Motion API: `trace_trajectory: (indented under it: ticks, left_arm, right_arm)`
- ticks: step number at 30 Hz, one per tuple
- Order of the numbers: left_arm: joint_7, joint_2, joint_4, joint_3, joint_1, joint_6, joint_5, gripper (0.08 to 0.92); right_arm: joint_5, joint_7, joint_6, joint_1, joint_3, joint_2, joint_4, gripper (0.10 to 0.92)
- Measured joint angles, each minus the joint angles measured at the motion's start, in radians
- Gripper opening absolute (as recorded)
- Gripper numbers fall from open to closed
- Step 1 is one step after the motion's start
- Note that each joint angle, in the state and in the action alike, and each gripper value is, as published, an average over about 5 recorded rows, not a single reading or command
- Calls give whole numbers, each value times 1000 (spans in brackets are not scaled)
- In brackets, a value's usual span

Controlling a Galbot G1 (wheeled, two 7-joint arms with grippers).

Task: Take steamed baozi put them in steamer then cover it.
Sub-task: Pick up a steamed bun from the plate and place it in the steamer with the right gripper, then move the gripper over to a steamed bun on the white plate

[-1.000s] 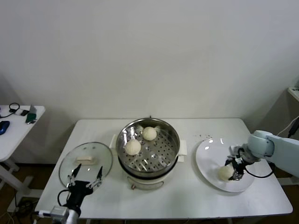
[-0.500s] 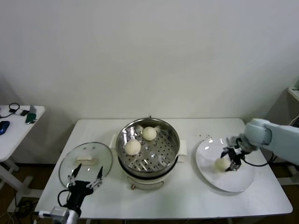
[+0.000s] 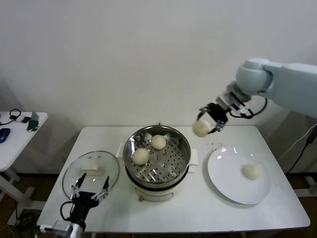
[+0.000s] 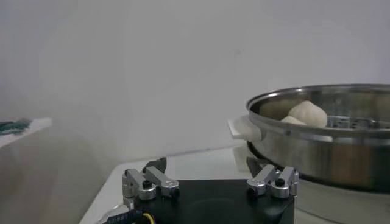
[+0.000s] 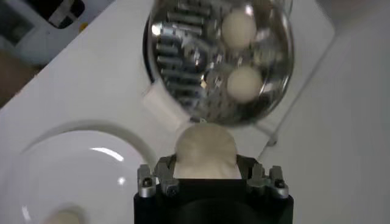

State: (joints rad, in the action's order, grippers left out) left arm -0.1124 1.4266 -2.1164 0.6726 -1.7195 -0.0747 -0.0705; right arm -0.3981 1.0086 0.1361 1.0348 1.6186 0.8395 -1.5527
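My right gripper [image 3: 206, 124] is shut on a cream-white baozi [image 3: 201, 128] and holds it in the air just right of the steel steamer [image 3: 182, 159]. It shows in the right wrist view [image 5: 205, 151] too. Two baozi [image 3: 141, 156] [image 3: 158, 142] lie on the perforated tray; the right wrist view shows them [image 5: 244, 82] [image 5: 237, 28] below. One baozi [image 3: 252, 171] lies on the white plate [image 3: 225, 173]. The glass cover [image 3: 74, 178] with its cream handle lies on the table left of the steamer. My left gripper [image 3: 91, 190] hovers open at the cover's near edge.
The steamer [image 4: 341, 155] stands close to my left gripper [image 4: 210, 176] in the left wrist view. A small side table [image 3: 15, 136] with cables stands at the far left. Dark specks [image 3: 217, 146] lie on the table behind the plate.
My right gripper has lifted one baozi off the plate and carried it up and left toward the steamer. One baozi stays on the plate. The left arm has not moved.
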Motion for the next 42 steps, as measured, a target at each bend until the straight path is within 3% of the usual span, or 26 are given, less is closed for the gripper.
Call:
trace_trajectory:
  ticks: [14,26,32,42]
  left_arm:
    - [-2,4,-33,29,-18,2,-8,823]
    - [-1,10,-39,55,-35,10,-12,823]
    - [-1,13,-41,59,-31,6,-11,823]
    - [-2,15,-27,54,-19,3,-6,823]
  right_arm:
    - [138,-58,92,-72,-14,241,-152,679]
    - [292,-102,123,-262,-41,362,-61,687]
    - [325,-110,143,-313,-57,389,-8,804]
    - [297,-79,170,-302,-86,368,45,823]
